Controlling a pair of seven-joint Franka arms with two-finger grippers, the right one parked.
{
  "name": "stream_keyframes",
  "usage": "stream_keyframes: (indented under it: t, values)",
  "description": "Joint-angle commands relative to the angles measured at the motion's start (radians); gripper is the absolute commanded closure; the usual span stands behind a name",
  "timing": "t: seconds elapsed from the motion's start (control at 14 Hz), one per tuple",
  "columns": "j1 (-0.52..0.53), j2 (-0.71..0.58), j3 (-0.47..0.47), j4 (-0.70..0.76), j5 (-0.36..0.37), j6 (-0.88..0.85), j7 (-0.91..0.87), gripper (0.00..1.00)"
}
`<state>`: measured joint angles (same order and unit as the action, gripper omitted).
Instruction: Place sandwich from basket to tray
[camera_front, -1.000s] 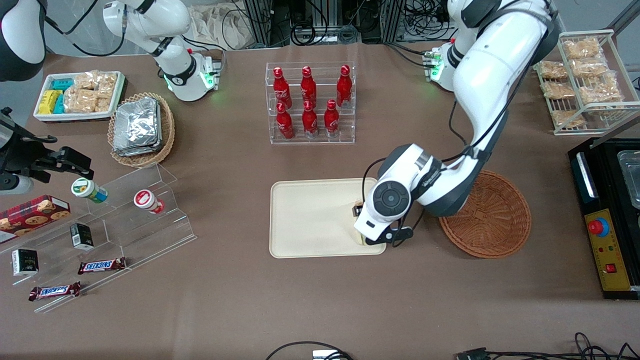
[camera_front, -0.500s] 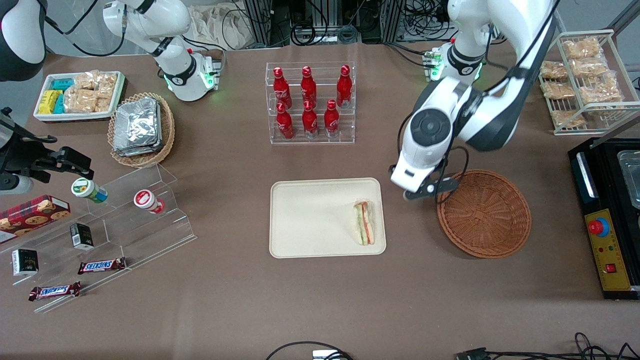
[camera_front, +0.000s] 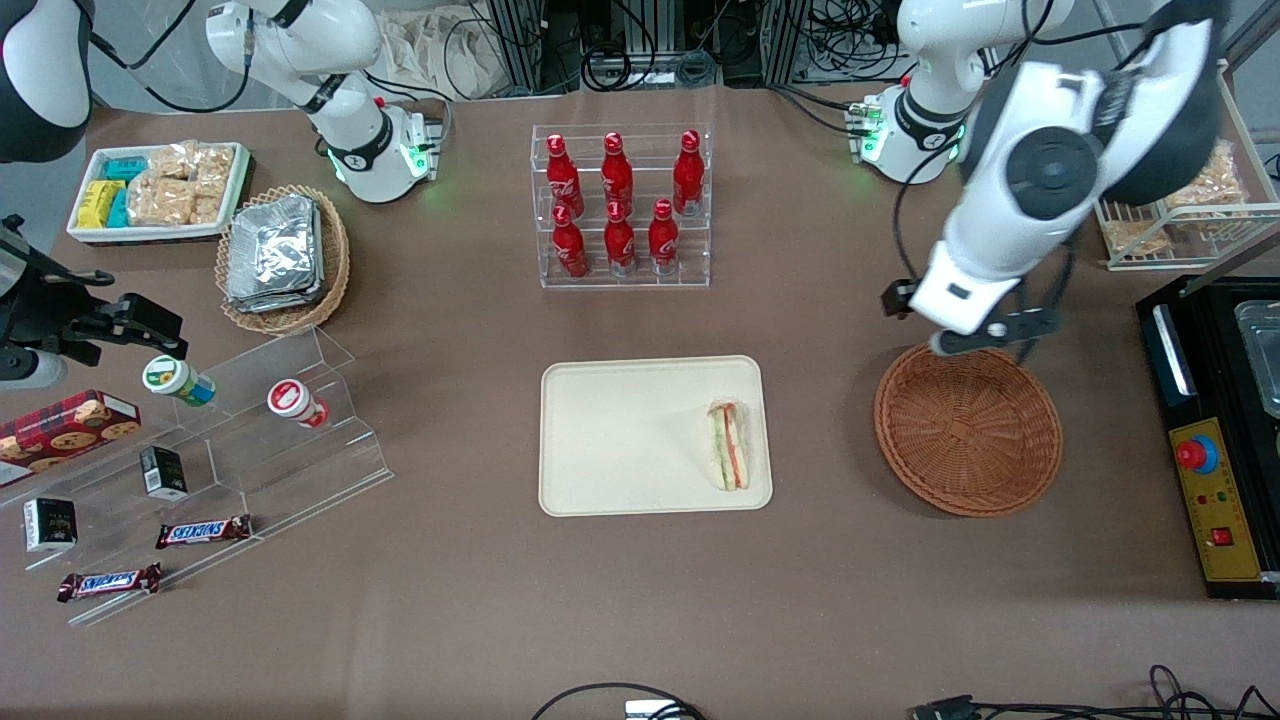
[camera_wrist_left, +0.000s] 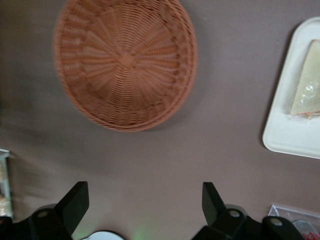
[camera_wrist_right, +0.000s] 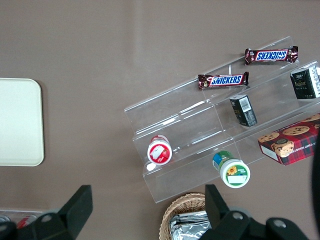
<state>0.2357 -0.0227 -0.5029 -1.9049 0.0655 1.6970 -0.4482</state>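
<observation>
The sandwich (camera_front: 729, 445) lies on its side on the cream tray (camera_front: 620, 440), close to the tray's edge nearest the basket, with its green and orange-red filling showing. The reddish-brown woven basket (camera_front: 968, 428) stands beside the tray and holds nothing. My gripper (camera_wrist_left: 144, 200) is open and empty, its black fingers (camera_wrist_left: 76, 199) spread wide over bare tablecloth. The arm's white hand (camera_front: 975, 290) hangs high above the basket's rim that is farthest from the front camera. The left wrist view also takes in the basket (camera_wrist_left: 125, 62), the tray's corner (camera_wrist_left: 285, 137) and part of the sandwich (camera_wrist_left: 306, 95).
A clear rack of red bottles (camera_front: 622, 205) stands farther from the front camera than the tray. A black control box (camera_front: 1215, 440) and a wire rack of snack bags (camera_front: 1170, 170) sit at the working arm's end. An acrylic stand with snacks (camera_front: 250, 440) and a foil-packet basket (camera_front: 283, 258) lie toward the parked arm's end.
A second ago my gripper was low over the tray at the sandwich. It has let go, risen and swung away to the basket; the sandwich stays on the tray.
</observation>
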Motion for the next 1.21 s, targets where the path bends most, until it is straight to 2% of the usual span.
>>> stream_keyframes:
  t: [0.0,0.29,0.43,0.71,0.79,1.0,1.14]
  values:
    - [0.114,0.006,-0.011,0.104,-0.05,-0.079,0.11,0.0]
    - [0.192,0.015,-0.011,0.133,-0.049,-0.074,0.149,0.0]
    - [0.198,0.052,-0.011,0.196,-0.052,-0.082,0.148,0.0]
    - [0.214,0.047,-0.008,0.208,-0.052,-0.096,0.157,0.0]
    - [0.203,0.043,0.016,0.205,-0.052,-0.1,0.196,0.0]
    - [-0.011,0.049,0.266,0.23,-0.053,-0.128,0.287,0.0]
    - [-0.071,0.058,0.313,0.234,-0.038,-0.128,0.307,0.0]
